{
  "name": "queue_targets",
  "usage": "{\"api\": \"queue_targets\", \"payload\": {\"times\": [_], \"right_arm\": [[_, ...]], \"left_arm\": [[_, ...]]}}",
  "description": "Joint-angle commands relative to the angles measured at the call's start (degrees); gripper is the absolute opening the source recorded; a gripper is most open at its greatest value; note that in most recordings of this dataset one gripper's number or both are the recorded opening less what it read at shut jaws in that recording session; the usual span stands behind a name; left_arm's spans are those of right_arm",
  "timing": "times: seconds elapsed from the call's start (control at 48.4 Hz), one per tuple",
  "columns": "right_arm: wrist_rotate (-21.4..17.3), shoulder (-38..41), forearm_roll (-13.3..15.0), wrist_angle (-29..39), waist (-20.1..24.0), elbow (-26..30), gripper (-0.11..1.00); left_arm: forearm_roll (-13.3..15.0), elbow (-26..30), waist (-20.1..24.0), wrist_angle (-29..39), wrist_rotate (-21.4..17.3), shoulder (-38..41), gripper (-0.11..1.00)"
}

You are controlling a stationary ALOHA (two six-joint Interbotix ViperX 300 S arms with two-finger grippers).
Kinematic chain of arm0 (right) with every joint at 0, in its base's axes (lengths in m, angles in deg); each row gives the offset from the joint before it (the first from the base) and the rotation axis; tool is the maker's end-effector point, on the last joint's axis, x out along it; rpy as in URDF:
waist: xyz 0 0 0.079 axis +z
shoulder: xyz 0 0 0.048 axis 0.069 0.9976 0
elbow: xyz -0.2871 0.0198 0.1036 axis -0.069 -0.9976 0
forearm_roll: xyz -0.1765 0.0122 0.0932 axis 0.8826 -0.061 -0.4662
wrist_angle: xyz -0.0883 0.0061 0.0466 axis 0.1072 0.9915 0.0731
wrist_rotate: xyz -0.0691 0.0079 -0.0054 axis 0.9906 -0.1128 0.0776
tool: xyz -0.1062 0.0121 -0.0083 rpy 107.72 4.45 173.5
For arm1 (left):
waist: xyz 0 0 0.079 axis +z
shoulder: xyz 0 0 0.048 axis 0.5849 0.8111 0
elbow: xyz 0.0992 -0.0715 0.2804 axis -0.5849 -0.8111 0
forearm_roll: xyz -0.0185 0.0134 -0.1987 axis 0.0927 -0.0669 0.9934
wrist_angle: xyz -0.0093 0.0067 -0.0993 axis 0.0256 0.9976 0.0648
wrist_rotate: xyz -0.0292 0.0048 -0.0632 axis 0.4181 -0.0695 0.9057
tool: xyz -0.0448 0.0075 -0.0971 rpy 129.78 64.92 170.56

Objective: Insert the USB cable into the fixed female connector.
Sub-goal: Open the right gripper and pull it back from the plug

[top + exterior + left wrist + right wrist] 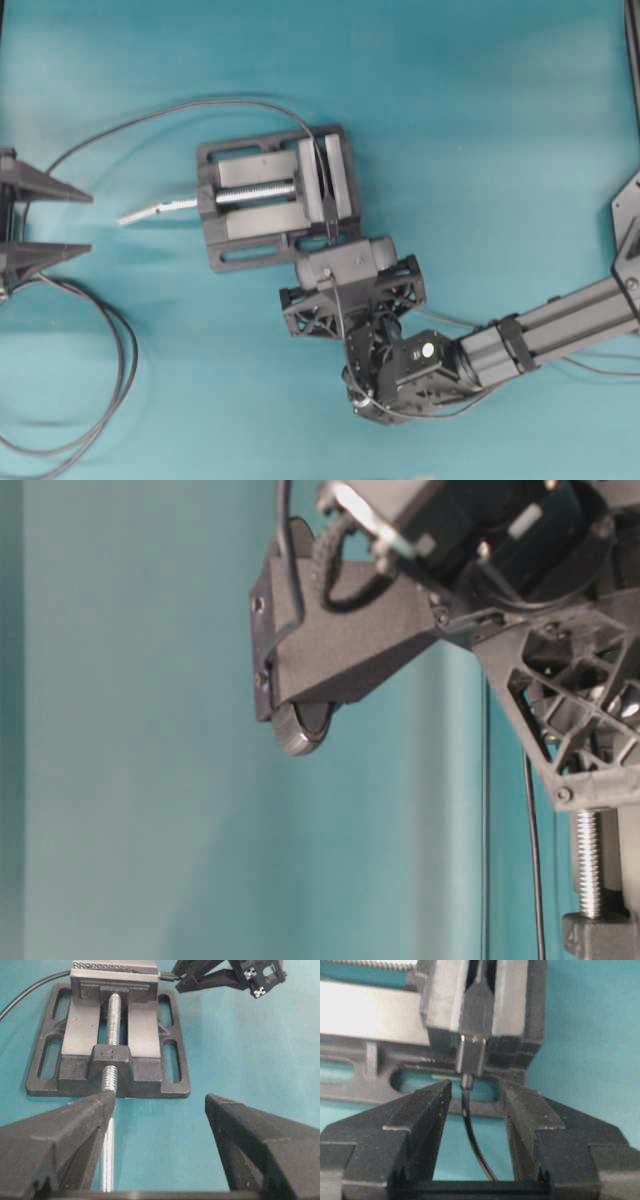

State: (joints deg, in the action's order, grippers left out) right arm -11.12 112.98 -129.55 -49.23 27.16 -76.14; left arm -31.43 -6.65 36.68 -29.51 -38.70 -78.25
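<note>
While the left end effector (pixel 45 222) sits at the left edge of the teal table (pixel 500 110) with its two black triangular fingers (pixel 60 1135) spread wide and nothing between them, a thicker grey looped cable (pixel 110 370) lies just beside it on the surface. Next, near centre: a dark grey metal vise (pixel 275 195) on a slotted base plate, its silver threaded screw (pixel 255 193) pointing left toward that end effector. Clamped between the vise jaws, at their right part: the fixed female connector (pixel 476 1002), a tiny black socket block whose long thin black lead (pixel 180 108) arcs up and away to the left. Meeting its near end in the right wrist view: the USB cable (pixel 470 1057), a small black plug with a short silver metal tip at the socket mouth; depth of seating cannot be told. Its thin dark cord runs back between the fingers of the right end effector (pixel 472 1110), which stand apart on either side of the cord, released, not pinching it.
</note>
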Motion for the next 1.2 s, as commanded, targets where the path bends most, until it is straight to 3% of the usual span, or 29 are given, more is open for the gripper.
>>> {"api": "queue_targets", "payload": {"times": [0.0, 0.33, 0.537, 0.909, 1.177], "right_arm": [[0.09, -2.72, -0.09, -0.62, 0.35, 0.44, 0.47], [0.88, -3.60, 0.35, 0.79, 1.41, -0.79, 0.47], [1.23, -6.24, 2.64, 2.72, 2.20, -4.48, 0.47], [0.35, -14.33, 8.26, 9.49, 2.55, -15.91, 0.47], [-3.25, -20.83, 12.48, 13.10, 2.64, -25.22, 0.47]], "left_arm": [[-0.18, 0.70, -0.09, -0.26, 0.44, 0.79, 0.88], [-0.26, 0.70, -0.09, -0.26, 0.44, 0.79, 0.88], [-0.18, 0.70, 0.00, -0.35, 0.44, 0.79, 0.88], [-0.26, 0.70, -0.09, -0.35, 0.44, 0.79, 0.88], [-0.18, 0.70, -0.09, -0.35, 0.44, 0.79, 0.88]]}}
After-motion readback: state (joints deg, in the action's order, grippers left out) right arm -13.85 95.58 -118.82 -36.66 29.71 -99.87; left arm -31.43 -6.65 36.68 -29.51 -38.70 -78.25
